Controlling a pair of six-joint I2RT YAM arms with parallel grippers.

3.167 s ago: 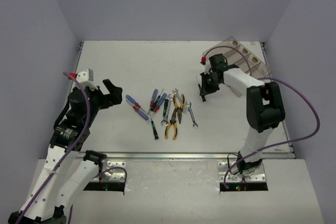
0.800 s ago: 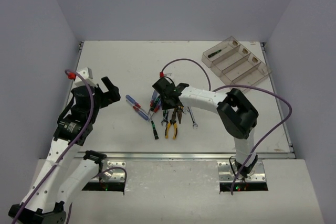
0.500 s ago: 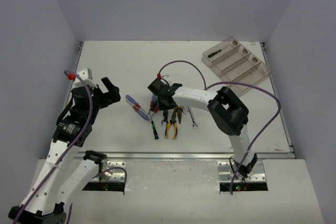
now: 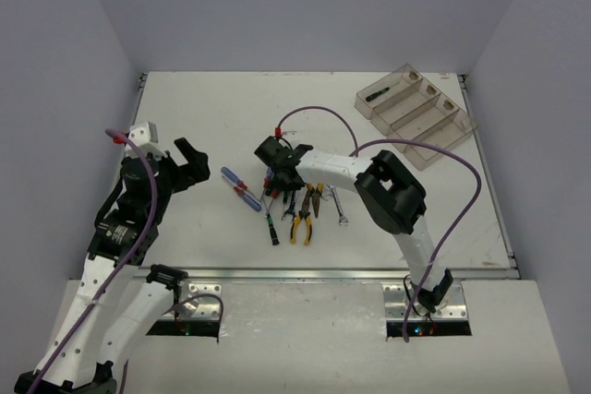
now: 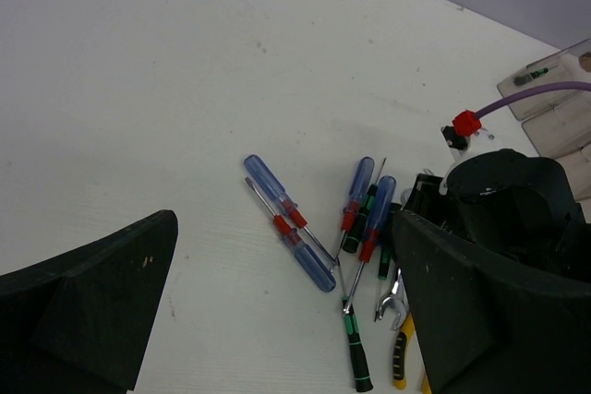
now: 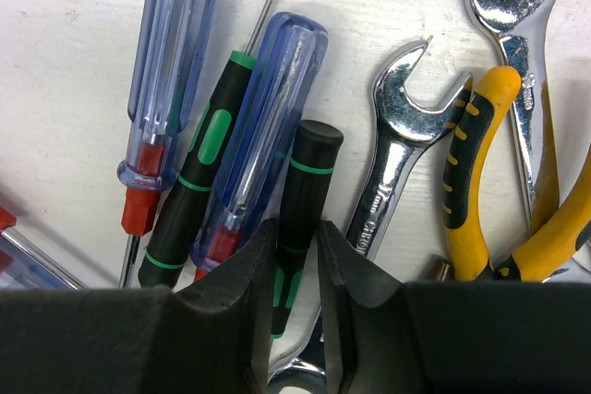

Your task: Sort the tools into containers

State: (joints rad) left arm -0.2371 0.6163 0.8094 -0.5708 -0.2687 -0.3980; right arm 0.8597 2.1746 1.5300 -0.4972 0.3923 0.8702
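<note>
The black-and-green screwdriver [image 6: 303, 189] lies flat on the table [image 4: 231, 108] in the thick of the tool pile, and the right gripper [image 6: 295, 228] sits low over it with one finger down each flank of the handle, a little back from the butt cap; the jaws are still drawing in from both sides, so it reads as closing on the handle, not yet clamped or lifted. The likeliest trouble is a neighbour coming along: a blue-and-red screwdriver [image 6: 268, 117] lies touching this screwdriver's left side in the right wrist view, right where one finger goes down, and could be pinched or dragged with it. On the screwdriver's other side a silver wrench [image 6: 392, 154] lies just beside it, its far end hidden under the gripper, and may be nudged into the yellow-and-black pliers [image 6: 471, 163] beyond. The round handle could also roll or slip in the grip. The tray of bins [image 4: 420, 131] stands well apart from the screwdriver, toward the far right corner, one bin already holding a green-handled tool [image 4: 374, 96]. The left gripper [image 4: 196, 165] hangs well apart from the screwdriver, jaws spread wide, holding nothing
</note>
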